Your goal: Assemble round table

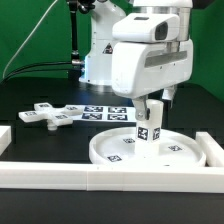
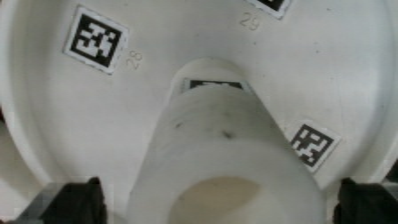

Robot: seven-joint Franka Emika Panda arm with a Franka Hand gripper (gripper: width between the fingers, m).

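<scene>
We see a black table (image 1: 30,100); on it, toward the back, lies the marker board (image 1: 103,113), flat, with its black-and-white tags; long white rails (image 1: 60,172) run along the front and sides.

A: Disc?
B: Large round disc (image 1: 150,153), white, rimmed, flat on the black table, tags facing up, close to the white rail in front.

A: Post?
B: Short cylinder post (image 1: 148,127), upright on the disc near its middle, tags on its side.

A: Cross piece?
B: Four-armed cross piece (image 1: 47,115), resting on its short peg, well apart toward the exterior view's left.
</scene>
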